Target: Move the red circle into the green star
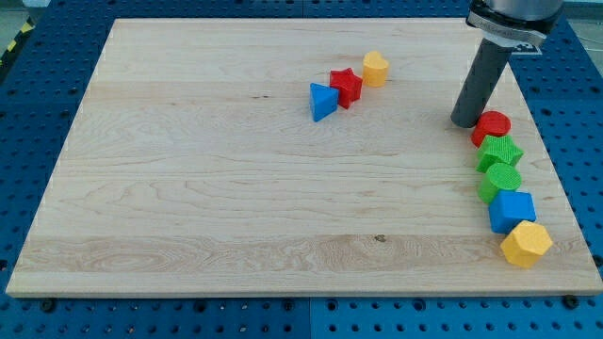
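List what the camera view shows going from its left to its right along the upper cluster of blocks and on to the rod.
Blue triangle → red star → yellow heart → my tip, just left of the red circle.

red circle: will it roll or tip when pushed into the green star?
Probably slides, not rolls: the red circle lies flat like a low disc. Its round edge may slip sideways off my tip, which sits at its left. It already touches the green star, so that may shift too.
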Controlling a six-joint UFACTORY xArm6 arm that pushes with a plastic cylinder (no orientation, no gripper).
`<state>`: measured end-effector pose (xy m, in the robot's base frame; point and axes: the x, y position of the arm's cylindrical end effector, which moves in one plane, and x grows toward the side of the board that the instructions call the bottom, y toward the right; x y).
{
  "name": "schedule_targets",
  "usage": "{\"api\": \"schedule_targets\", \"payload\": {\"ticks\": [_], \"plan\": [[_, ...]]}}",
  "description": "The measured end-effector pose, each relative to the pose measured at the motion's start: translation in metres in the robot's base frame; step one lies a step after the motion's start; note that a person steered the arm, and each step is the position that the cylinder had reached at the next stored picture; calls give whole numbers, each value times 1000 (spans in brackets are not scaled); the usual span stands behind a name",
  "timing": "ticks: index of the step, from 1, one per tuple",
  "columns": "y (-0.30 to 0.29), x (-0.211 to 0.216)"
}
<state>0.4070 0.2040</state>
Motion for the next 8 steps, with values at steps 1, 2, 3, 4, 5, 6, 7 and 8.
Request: {"api": "schedule_targets", "payload": {"ticks": [1,2,3,4,5,6,7,8], "plan": [[2,-14],[2,-16],[6,-16],[6,-10],[-4,-10],[-5,-10],[-13,-10],[-34,-11]]}}
